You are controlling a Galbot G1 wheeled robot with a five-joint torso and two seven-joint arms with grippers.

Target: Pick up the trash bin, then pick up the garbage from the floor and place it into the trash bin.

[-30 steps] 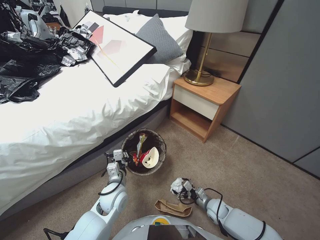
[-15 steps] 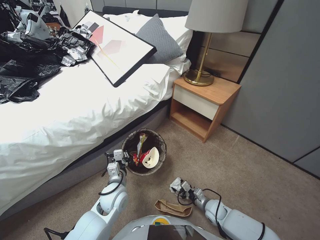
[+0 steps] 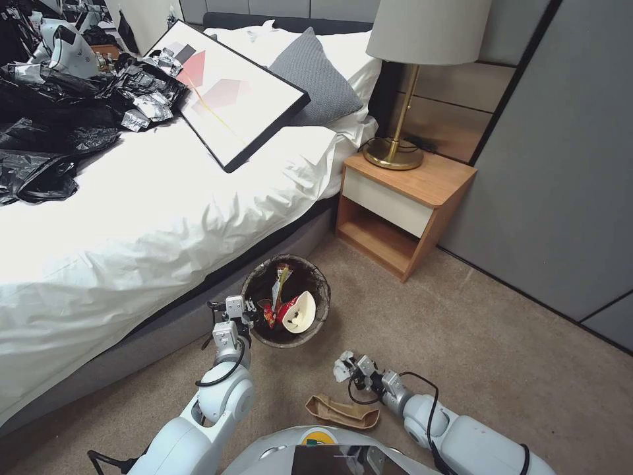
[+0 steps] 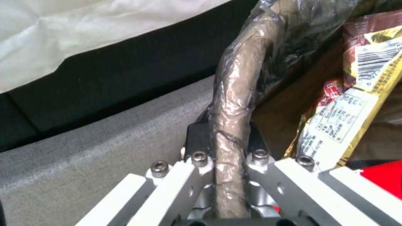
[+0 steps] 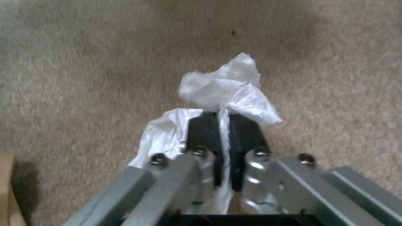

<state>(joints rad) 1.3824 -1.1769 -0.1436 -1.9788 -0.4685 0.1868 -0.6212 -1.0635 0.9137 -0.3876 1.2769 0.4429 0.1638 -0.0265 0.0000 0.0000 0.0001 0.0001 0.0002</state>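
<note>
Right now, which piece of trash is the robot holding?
The crumpled white scrap, pinched in the right gripper. The open brown cardboard tray lies untouched on the carpet.

We see a bright room with soft, even light. The white bed sheet shines so hard that its folds almost wash out. Under the bed edge it is dark with shadow. Lines near the wall panels bend a little. In both wrist views the close metal parts look fuzzy, and the carpet looks blurry.

Left hand clamped on bag-wrapped trash bin rim, wrappers inside
</note>
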